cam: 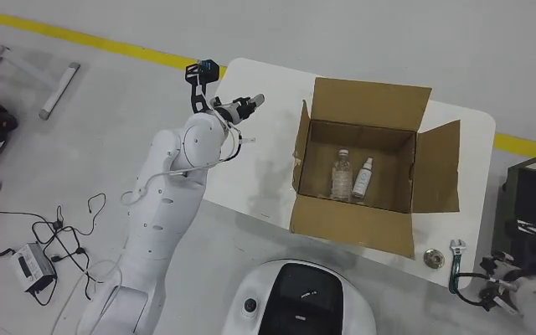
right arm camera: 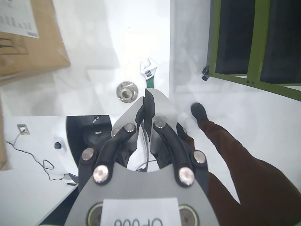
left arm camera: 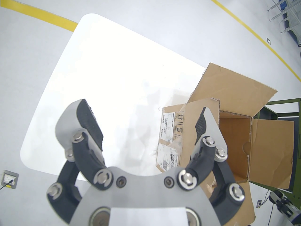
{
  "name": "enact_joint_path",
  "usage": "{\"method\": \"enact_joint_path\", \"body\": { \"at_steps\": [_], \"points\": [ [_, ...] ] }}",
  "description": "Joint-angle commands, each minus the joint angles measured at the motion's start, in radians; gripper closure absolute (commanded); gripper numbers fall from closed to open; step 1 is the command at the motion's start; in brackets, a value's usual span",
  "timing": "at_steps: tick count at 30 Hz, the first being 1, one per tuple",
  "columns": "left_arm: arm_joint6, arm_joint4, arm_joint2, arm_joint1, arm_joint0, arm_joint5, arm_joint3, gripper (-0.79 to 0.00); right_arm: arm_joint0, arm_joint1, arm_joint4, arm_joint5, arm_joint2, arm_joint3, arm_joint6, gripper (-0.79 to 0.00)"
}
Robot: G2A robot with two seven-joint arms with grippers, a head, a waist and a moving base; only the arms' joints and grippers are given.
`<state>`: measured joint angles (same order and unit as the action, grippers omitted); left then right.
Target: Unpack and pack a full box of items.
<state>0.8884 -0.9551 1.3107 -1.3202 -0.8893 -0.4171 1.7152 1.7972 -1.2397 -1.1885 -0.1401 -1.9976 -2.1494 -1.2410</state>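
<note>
A white table with rounded corners (cam: 268, 176) is carrying a large brown cardboard box (cam: 352, 228), which is sitting towards the right with all 4 flaps folded open. The left flap is standing nearly upright beside the opening.

The left gripper (left arm camera: 145, 122) is hovering over the bare far-left part of the table, well apart from the box, its fingers spread wide with nothing between them. The right gripper (right arm camera: 148, 109) is hanging off the table's near right corner, its pads pressed together on nothing.

Inside the box, 2 task items are waiting close together: a clear plastic bottle (cam: 341, 176) and, just to its right, a slim white spray bottle (cam: 363, 177). I cannot tell whether they are standing or lying.

Outside it, near the right corner, a green-handled adjustable wrench (right arm camera: 148, 72) is lying close to the table's right edge, with a round metal flange (right arm camera: 127, 92) just beside it on the left.

Unpacking is probably only part done. Reaching in from the left, the arm is risking a snag on the upright flap, which could drag the box. With the bottles so close, wide fingers could catch both or knock 1 aside. A careless sweep by the right arm could push the wrench off the edge.
</note>
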Motion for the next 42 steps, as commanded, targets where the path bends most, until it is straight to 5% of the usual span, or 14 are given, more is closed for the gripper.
{"method": "enact_joint_path", "body": {
  "at_steps": [1,8,27,28,31,33,42],
  "points": [
    [0.0,0.0,0.0,0.0,0.0,0.0,0.0,-0.785,-0.027,0.001,-0.046,-0.015,0.048,0.048,-0.004,0.0],
    [0.0,0.0,0.0,0.0,0.0,0.0,0.0,-0.785,-0.083,0.003,-0.153,-0.024,0.149,0.143,-0.022,0.0],
    [0.0,0.0,0.0,0.0,0.0,0.0,0.0,-0.785,-0.073,0.003,-0.151,0.029,0.181,0.169,-0.001,0.0],
    [0.0,0.0,0.0,0.0,0.0,0.0,0.0,-0.785,-0.073,0.003,-0.15,0.04,0.184,0.174,-0.009,-0.145],
    [0.0,0.0,0.0,0.0,0.0,0.0,0.0,-0.785,-0.08,0.004,-0.153,0.047,0.188,0.185,-0.01,-0.314],
    [0.0,0.0,0.0,0.0,0.0,0.0,0.0,-0.785,-0.086,0.004,-0.158,0.05,0.194,0.198,-0.011,-0.533],
    [0.0,0.0,0.0,0.0,0.0,0.0,0.0,-0.785,-0.126,0.004,-0.171,0.061,0.235,0.258,-0.015,-0.496]
  ]
}}
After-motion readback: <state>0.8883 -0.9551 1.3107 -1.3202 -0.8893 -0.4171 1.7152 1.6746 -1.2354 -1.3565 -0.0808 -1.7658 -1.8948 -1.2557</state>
